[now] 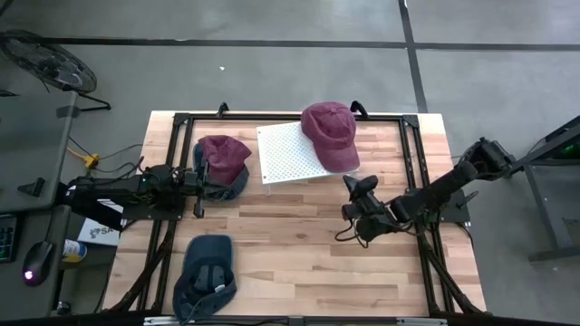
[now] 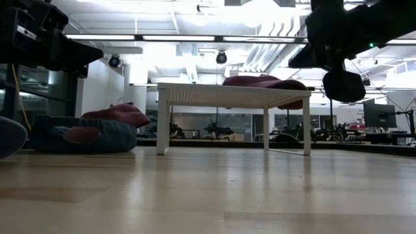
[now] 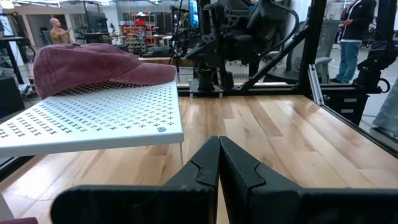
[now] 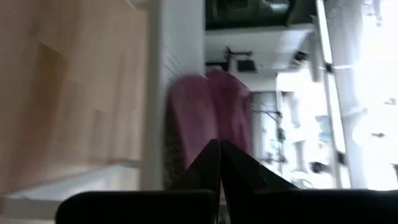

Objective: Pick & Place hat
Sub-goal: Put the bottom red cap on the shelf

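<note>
On the white perforated stand [image 1: 288, 152] near the desk's [image 1: 299, 263] far edge, a maroon hat [image 1: 330, 134] is seen resting, apparently already placed. Both the left end effector [image 1: 198, 187] and right end effector [image 1: 355, 201] are shut, empty, nothing being gripped.

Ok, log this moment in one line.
left gripper: shut, empty | right gripper: shut, empty | maroon hat: on white stand

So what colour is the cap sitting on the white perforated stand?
Maroon. The cap on the stand shows best in the high view.
</note>
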You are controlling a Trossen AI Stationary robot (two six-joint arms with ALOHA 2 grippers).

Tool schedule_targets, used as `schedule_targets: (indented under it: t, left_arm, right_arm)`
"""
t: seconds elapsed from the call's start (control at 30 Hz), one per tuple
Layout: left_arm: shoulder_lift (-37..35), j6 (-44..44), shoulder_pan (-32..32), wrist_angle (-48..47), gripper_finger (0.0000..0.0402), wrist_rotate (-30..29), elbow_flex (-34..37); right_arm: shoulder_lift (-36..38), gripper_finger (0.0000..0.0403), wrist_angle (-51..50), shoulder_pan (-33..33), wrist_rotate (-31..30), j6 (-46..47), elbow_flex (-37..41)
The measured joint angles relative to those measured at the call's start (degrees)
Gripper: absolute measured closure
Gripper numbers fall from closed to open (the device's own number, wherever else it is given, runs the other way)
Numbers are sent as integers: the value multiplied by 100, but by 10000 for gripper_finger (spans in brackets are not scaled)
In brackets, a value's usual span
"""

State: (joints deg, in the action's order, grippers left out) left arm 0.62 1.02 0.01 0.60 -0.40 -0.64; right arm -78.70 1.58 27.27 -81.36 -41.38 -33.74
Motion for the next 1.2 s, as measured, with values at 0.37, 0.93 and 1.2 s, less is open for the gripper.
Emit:
schedule_targets:
  t: [0.37, 0.93, 1.2]
  left_arm:
    - [0, 0, 0, 0, 394, 0, 0]
    - [1, 0, -1, 0, 394, 0, 0]
    - [0, 1, -1, 0, 394, 0, 0]
  right_arm:
    - [0, 375, 567, 178, -862, -76, -2]
    - [2, 252, 1312, -402, 511, 589, -1]
    - [2, 253, 916, -518, 1749, 1022, -607]
